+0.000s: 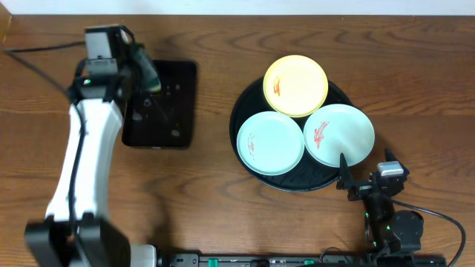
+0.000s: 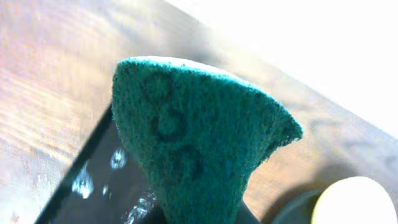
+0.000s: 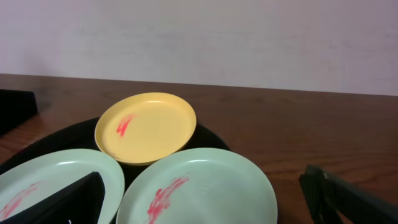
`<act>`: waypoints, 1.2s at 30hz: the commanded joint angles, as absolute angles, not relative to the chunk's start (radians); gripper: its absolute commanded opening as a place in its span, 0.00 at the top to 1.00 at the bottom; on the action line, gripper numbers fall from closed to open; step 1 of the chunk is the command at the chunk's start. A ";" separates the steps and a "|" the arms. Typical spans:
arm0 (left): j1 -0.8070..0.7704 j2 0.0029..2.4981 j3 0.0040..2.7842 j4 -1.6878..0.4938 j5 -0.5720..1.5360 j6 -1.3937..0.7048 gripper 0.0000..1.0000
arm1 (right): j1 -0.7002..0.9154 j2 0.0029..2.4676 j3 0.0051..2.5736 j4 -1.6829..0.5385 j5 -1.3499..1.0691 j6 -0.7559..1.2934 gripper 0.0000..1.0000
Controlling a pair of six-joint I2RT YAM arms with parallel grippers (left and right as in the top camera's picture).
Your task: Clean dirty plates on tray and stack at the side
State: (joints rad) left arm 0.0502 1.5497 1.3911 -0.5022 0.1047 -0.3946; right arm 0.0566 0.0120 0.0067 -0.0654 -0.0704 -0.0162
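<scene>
The round tray [image 1: 304,180] lies on the wooden table [image 1: 223,44], in the right half of the overhead frame. All three plates are on it, close together with their edges meeting. The yellow plate [image 1: 295,85] is at the top and reaches over the upper rim of the tray. The left mint plate [image 1: 270,142] is at the lower left. The right mint plate [image 1: 338,136] is at the lower right and hangs a little over the right rim. Each plate carries a red-orange smear – none is clean yet, and none stands at the side.

The left gripper [image 1: 142,68] is in the upper left of the overhead frame, above the top edge of the rectangular tray [image 1: 174,104]. It is closed on a green sponge [image 2: 193,143], which is pressed into a folded, pointed shape. Water drops shine on this small black tray.

The right gripper [image 1: 365,169] is at the lower right, just beside the right mint plate and touching nothing. Its fingers [image 3: 74,199] stand wide apart – one at each lower corner of the right wrist view.
</scene>
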 commanded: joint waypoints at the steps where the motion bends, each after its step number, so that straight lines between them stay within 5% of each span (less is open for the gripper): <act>1: 0.019 1.603 1.355 -0.476 -0.031 -0.387 0.92 | 0.053 0.007 0.006 -0.069 -0.068 -0.031 0.01; 10: 0.011 1.839 1.306 -0.406 -0.058 -0.386 0.92 | 0.053 0.007 0.006 -0.069 -0.068 -0.031 0.01; 24: 0.007 1.436 1.327 -0.490 -0.054 -0.387 0.92 | 0.053 0.007 0.006 -0.063 -0.062 -0.033 0.01; 36: 0.008 1.777 1.229 -0.405 0.052 -0.394 0.92 | 0.053 0.007 0.006 0.099 -0.165 0.131 0.01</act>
